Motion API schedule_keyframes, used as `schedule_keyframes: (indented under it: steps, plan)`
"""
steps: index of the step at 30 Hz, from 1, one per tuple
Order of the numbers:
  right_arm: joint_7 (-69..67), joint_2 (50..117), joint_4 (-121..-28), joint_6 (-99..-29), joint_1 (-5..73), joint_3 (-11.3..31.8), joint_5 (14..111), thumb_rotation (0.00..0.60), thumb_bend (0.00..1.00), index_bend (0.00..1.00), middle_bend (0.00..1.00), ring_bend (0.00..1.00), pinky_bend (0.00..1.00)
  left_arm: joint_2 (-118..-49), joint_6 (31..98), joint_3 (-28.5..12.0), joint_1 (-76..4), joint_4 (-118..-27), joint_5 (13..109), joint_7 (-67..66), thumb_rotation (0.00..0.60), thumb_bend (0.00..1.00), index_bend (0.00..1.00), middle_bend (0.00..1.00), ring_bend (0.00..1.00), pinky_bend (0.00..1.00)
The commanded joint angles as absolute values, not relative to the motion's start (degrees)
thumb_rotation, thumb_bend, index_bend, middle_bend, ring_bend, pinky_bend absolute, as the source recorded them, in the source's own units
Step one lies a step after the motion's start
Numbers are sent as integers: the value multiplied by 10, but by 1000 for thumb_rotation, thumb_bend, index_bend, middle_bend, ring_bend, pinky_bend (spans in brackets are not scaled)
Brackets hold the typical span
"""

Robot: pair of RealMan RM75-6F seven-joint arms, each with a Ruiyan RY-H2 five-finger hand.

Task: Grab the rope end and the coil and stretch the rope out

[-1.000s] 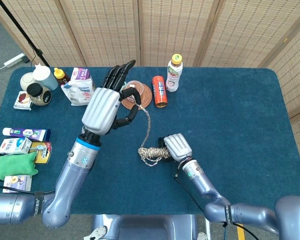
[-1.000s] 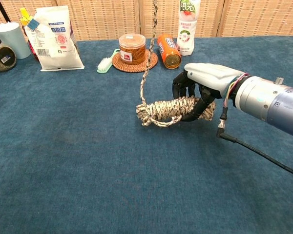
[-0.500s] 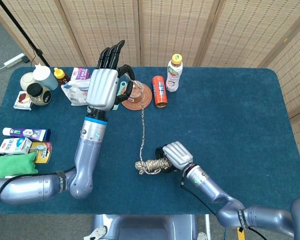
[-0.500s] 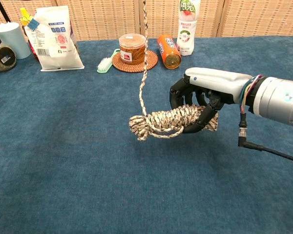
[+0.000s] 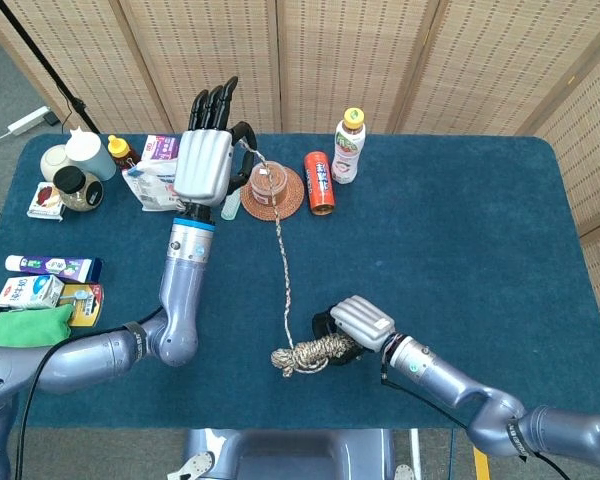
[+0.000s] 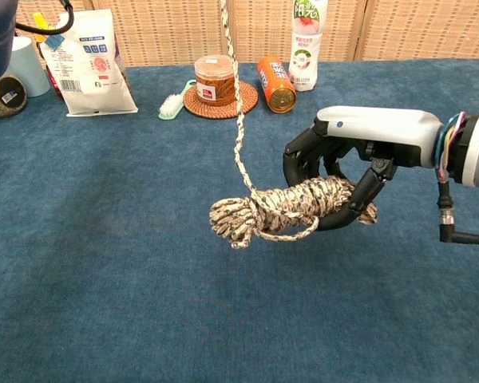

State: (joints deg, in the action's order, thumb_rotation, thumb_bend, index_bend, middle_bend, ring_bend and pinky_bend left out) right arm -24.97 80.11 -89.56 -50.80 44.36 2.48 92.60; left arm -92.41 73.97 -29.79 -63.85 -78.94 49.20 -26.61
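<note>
Now the speckled beige-and-brown braided rope runs as one taut strand from a bundled coil at the near middle of the dark blue carpeted table up and away to the far left. The coil hangs just above the cloth, in the right hand, whose dark fingers curl around the bundle's right end under a silver back plate; the coil's left end sticks out free. The rope's far end sits at the left hand, raised above the far side of the table; it appears pinched at the thumb while the other fingers point away, about level.

Beneath the strand, on the far side, a short jar with a tan lid stands on a round woven coaster, with an orange can lying on its side just right of it and a white drink bottle upright beyond. A small brush lies left of the coaster, and a white pouch stands further left.
</note>
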Motion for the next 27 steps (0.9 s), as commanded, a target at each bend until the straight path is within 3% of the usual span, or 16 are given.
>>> schedule_keyframes:
  steps: [1, 9, 27]
  plan:
    - [-317, 782, -912, -530, 452, 22, 945, 600, 730, 751, 598, 533, 645, -952, 712, -269, -628, -723, 498, -237, 600, 429, 602, 0, 0, 0]
    - [-369, 772, -946, -535, 453, 60, 881, 600, 731, 755, 604, 534, 645, -987, 687, -225, -613, -637, 542, -198, 600, 429, 602, 0, 0, 0]
    - [-272, 757, -1028, -475, 468, 160, 549, 600, 740, 751, 614, 544, 645, -1053, 645, -170, -581, -513, 618, -136, 600, 427, 602, 0, 0, 0]
